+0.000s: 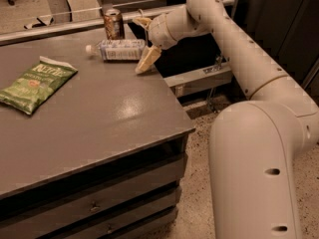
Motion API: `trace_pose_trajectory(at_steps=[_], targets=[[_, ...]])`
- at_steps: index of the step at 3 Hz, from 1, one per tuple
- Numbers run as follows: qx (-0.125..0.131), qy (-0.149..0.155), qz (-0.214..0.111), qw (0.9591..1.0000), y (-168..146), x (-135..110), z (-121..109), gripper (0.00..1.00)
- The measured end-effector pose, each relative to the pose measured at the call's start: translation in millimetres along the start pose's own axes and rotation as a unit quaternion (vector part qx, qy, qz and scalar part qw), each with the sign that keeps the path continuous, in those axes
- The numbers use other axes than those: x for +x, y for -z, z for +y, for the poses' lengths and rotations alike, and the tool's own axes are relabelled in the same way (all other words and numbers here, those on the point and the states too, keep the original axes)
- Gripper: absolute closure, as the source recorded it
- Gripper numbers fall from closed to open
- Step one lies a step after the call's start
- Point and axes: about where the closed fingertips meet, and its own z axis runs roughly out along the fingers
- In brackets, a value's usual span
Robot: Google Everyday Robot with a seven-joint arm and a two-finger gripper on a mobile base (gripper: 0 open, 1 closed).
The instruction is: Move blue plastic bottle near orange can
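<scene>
Clear plastic, the blue plastic bottle (122,50) lies flat just beside the orange can (113,24), seemingly delivered, so my gripper (139,45) at its base stands wide open, holding nothing.

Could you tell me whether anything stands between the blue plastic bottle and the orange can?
Nothing visible does: the blue plastic bottle lies on its side right by the orange can. The end effector sits open at the bottle's base end.
</scene>
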Motion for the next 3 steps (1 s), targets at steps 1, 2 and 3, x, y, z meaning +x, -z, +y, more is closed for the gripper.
trace_pose_trajectory(at_steps=[1,2,3], targets=[[0.003,-0.004,-0.003,1.0,4,-1,2,0.0],[0.016,-0.051,-0.031,0.9981,27,-10,9,0.0],[0.037,-0.104,-0.078,0.9908,65,-28,25,0.0]])
